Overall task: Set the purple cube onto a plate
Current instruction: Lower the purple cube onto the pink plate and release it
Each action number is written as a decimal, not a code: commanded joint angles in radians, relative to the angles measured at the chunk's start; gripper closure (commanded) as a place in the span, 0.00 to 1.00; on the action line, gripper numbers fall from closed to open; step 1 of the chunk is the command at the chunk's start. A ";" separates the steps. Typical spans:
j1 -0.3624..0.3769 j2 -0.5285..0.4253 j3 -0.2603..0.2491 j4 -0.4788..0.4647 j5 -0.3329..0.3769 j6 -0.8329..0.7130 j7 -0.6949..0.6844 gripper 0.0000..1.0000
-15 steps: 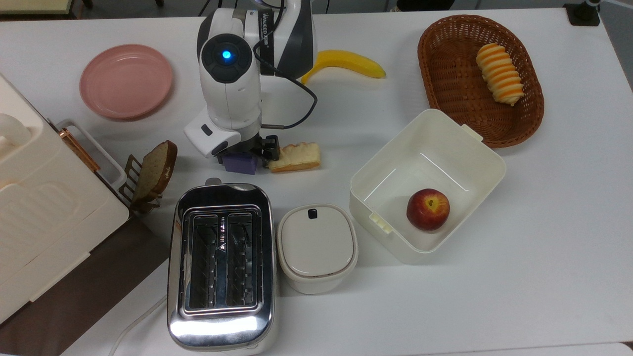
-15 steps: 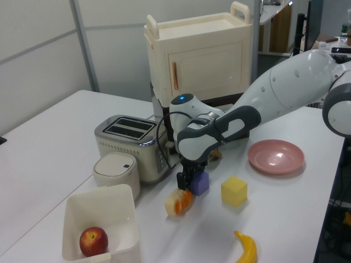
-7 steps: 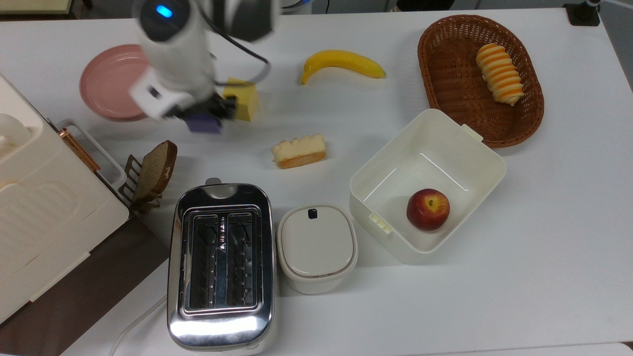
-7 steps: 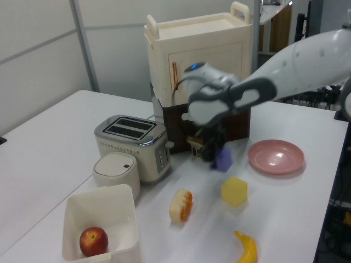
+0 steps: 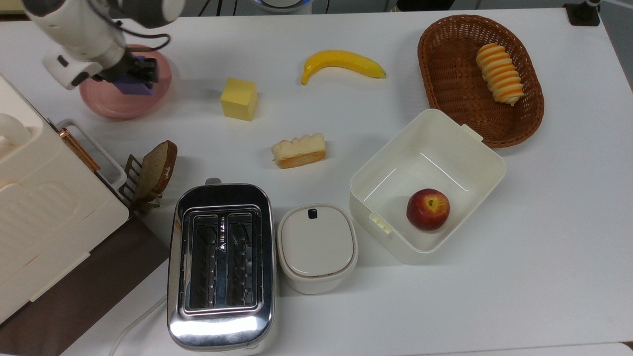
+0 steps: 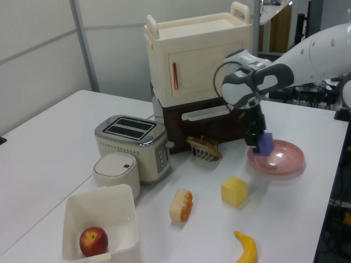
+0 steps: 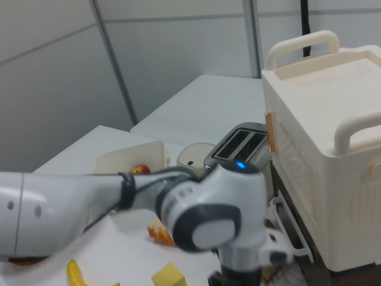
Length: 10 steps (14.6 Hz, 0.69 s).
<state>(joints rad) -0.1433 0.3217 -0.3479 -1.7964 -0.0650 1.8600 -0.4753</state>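
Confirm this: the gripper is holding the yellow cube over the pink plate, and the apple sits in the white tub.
One thing is wrong: the gripper holds the purple cube, not the yellow one. The top view shows it over the pink plate, while the yellow cube sits on the table beside the plate. The apple is indeed in the white tub.

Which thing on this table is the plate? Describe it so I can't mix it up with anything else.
Start at the tall cream cabinet at the table's edge. In the left view, the plate lies on the table to its lower right, farther back than the yellow cube, right under the hand holding the purple cube. It is the only pink, round, shallow dish; the basket is brown wicker.
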 commanded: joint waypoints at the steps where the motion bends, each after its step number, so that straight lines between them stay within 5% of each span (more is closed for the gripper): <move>1: -0.054 -0.004 -0.026 -0.044 -0.013 0.021 -0.124 0.40; 3: -0.065 0.002 -0.026 -0.057 -0.012 0.076 -0.125 0.04; 10: 0.019 -0.137 -0.019 0.008 0.008 -0.106 -0.080 0.00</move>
<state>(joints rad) -0.1966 0.3172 -0.3681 -1.8084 -0.0638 1.8822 -0.5864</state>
